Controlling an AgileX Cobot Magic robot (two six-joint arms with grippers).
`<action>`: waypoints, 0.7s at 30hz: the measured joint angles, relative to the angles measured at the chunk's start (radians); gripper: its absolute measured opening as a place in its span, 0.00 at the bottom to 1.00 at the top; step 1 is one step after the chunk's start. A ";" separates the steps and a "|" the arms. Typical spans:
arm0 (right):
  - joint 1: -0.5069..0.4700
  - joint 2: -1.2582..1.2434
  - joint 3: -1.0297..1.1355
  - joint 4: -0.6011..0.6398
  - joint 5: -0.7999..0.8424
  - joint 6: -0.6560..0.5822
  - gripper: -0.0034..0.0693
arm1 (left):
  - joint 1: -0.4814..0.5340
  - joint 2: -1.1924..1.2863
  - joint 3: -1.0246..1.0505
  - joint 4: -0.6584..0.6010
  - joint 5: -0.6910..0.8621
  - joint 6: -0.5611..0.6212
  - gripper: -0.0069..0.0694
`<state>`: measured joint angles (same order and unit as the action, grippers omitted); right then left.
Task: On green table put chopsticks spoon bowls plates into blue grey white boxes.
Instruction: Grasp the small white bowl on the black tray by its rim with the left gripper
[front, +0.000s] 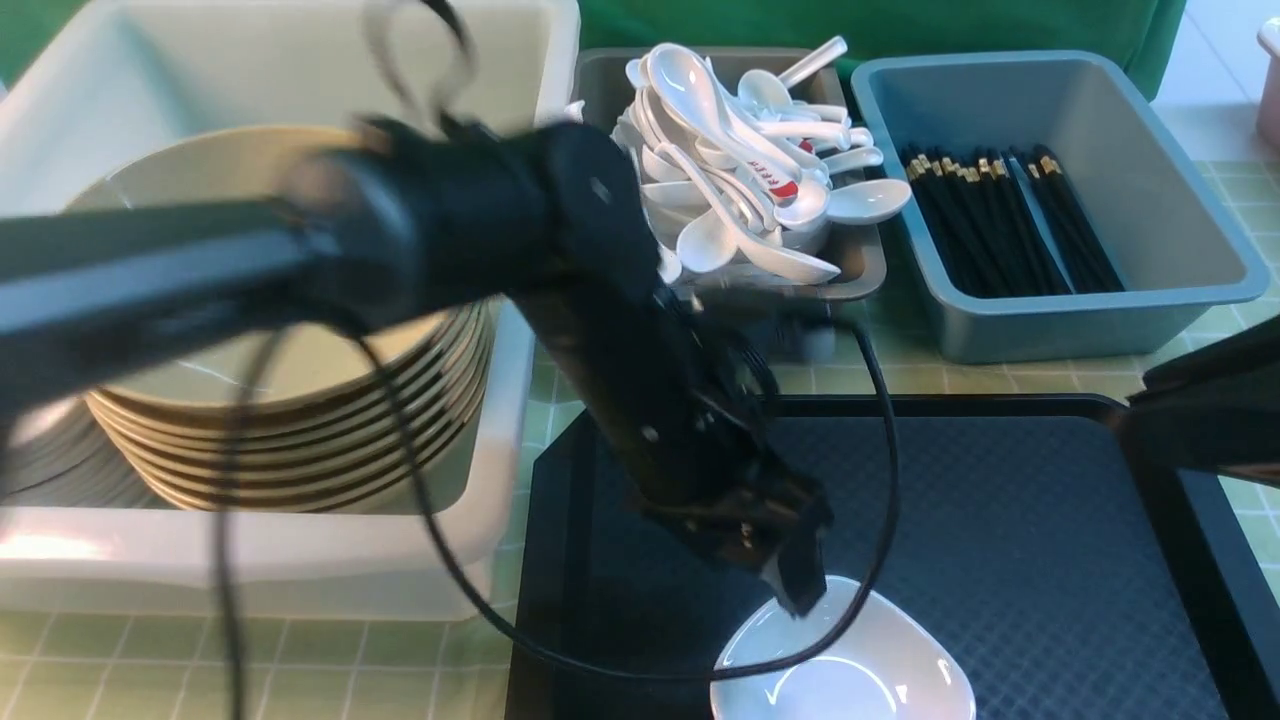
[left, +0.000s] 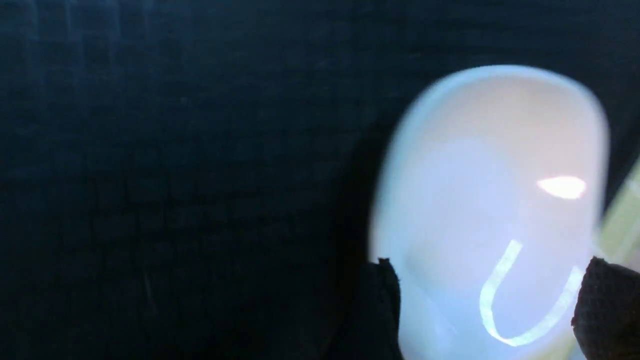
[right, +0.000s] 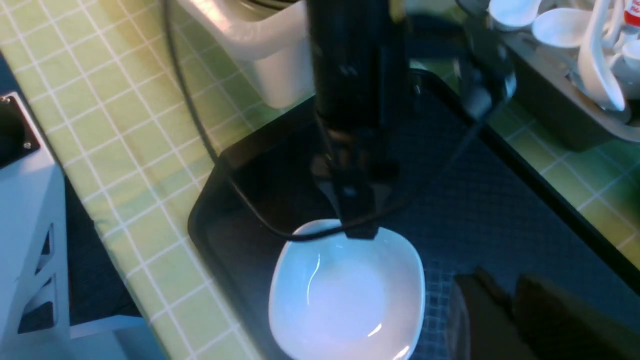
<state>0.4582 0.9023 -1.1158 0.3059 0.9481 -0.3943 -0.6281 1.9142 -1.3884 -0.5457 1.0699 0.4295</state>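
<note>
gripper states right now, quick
left gripper: open, fingers apart at the white plate
right gripper: cannot tell, too blurred

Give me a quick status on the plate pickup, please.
Left end effector open, at plate's far rim, plate on tray. Right end effector above tray, holding nothing, opening unclear. Left arm's cable hangs across plate.

Black tray (front: 1000, 520): open from centre to right edge, beside the plate (front: 850, 680) at its near edge. Left arm (front: 620, 330) and cable (front: 893, 470) span its left half; white box (front: 250, 560) flanks its left edge; grey box (front: 600, 95), blue box (front: 1080, 320) stand beyond its far edge.
</note>
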 joint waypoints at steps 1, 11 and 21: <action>0.000 -0.001 0.000 0.000 0.001 0.000 0.21 | 0.000 0.021 -0.007 0.000 -0.003 0.000 0.70; 0.000 -0.002 0.000 0.000 0.003 -0.025 0.22 | 0.002 0.168 -0.040 -0.087 -0.040 0.055 0.60; 0.000 -0.002 0.000 0.000 -0.003 -0.030 0.23 | 0.005 0.191 -0.078 -0.118 0.067 0.098 0.11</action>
<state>0.4582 0.9002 -1.1158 0.3056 0.9455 -0.4246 -0.6229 2.1047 -1.4665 -0.6637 1.1365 0.5275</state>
